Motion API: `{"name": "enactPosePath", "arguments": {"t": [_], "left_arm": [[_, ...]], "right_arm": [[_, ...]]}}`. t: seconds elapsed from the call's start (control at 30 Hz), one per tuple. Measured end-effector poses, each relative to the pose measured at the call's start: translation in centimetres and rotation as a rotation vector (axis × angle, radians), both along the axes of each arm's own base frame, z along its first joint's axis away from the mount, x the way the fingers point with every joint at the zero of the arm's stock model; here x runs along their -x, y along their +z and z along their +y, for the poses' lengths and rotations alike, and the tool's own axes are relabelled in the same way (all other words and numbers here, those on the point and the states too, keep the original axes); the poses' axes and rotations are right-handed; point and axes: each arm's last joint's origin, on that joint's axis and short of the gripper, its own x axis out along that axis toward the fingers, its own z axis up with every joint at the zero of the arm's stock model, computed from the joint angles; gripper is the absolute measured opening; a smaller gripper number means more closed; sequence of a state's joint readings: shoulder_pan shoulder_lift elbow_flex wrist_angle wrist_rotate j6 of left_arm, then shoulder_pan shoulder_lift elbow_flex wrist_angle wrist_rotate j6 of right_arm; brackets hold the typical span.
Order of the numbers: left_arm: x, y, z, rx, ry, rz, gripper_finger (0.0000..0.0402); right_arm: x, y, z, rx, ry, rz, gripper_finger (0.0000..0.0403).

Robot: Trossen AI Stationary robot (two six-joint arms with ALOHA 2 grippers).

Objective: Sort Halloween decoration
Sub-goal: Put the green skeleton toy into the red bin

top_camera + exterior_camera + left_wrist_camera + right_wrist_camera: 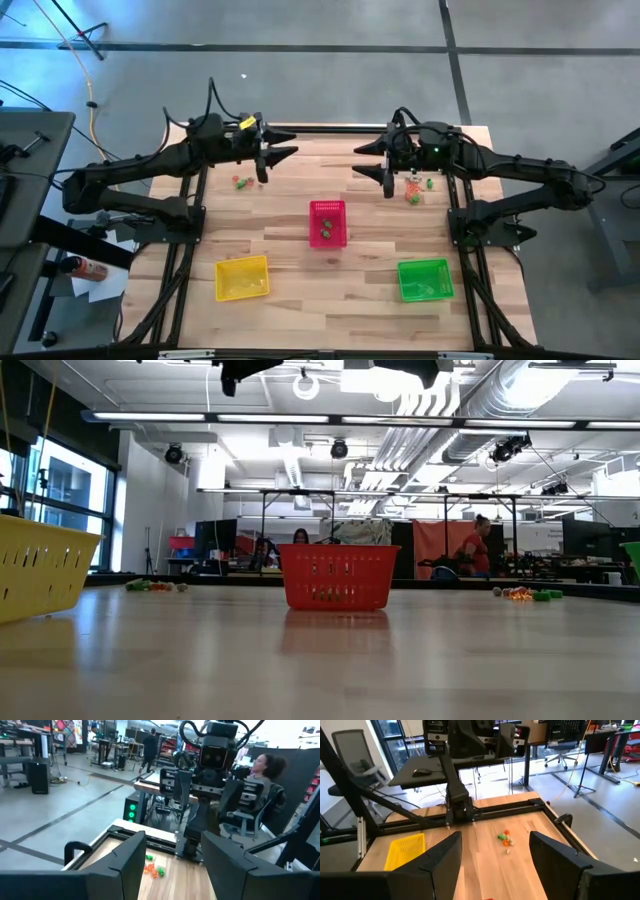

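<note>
Two wide-open, empty grippers, left gripper and right gripper, above scattered trinkets.

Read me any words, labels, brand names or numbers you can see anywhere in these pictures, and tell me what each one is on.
None can be read.
The yellow tag on the left arm: too small to read.
The colourful wall posters in the room behind: too blurred to read.

A robotics lab is showing here: exposed ceiling ducts, office chairs, workbenches and people sitting at desks.
</note>
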State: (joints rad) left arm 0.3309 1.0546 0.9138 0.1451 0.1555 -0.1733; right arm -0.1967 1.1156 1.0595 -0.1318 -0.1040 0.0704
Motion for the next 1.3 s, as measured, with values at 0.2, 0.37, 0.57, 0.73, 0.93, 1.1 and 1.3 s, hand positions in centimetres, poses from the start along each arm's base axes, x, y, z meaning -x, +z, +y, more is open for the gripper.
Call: {"name": "enactPosePath", "arguments": {"t": [0.2, 0.37, 0.57, 0.73, 0.93, 1.1, 1.3], "left_arm": [[0.0, -0.7, 0.1, 0.015, 0.012, 0.066, 0.0177], [0.0, -0.9, 0.2, 0.027, 0.024, 0.080, 0.0177], [0.0, -0.9, 0.3, 0.000, 0.054, 0.087, 0.0177], [0.0, -0.9, 0.3, -0.002, 0.083, 0.088, 0.0177], [0.0, -0.9, 0.3, -0.002, 0.083, 0.089, 0.0177], [0.0, -0.9, 0.3, -0.005, 0.083, 0.089, 0.0177], [0.0, -0.9, 0.3, -0.018, 0.082, 0.093, 0.0177]], "right_arm": [[0.5, -1.5, -0.5, -0.155, -0.207, 0.135, 0.0226], [3.6, -6.2, -2.1, -0.480, -0.686, 0.479, 0.0226], [7.1, -13.9, -2.3, -0.881, -1.097, 0.699, 0.0226], [8.1, -18.6, -2.2, -1.080, -1.205, 0.644, 0.0226], [10.5, -21.9, -2.3, -1.167, -1.411, 0.650, 0.0226], [10.9, -22.4, -2.4, -1.199, -1.456, 0.624, 0.0226], [10.7, -22.7, -2.8, -1.205, -1.470, 0.610, 0.0226]]}}
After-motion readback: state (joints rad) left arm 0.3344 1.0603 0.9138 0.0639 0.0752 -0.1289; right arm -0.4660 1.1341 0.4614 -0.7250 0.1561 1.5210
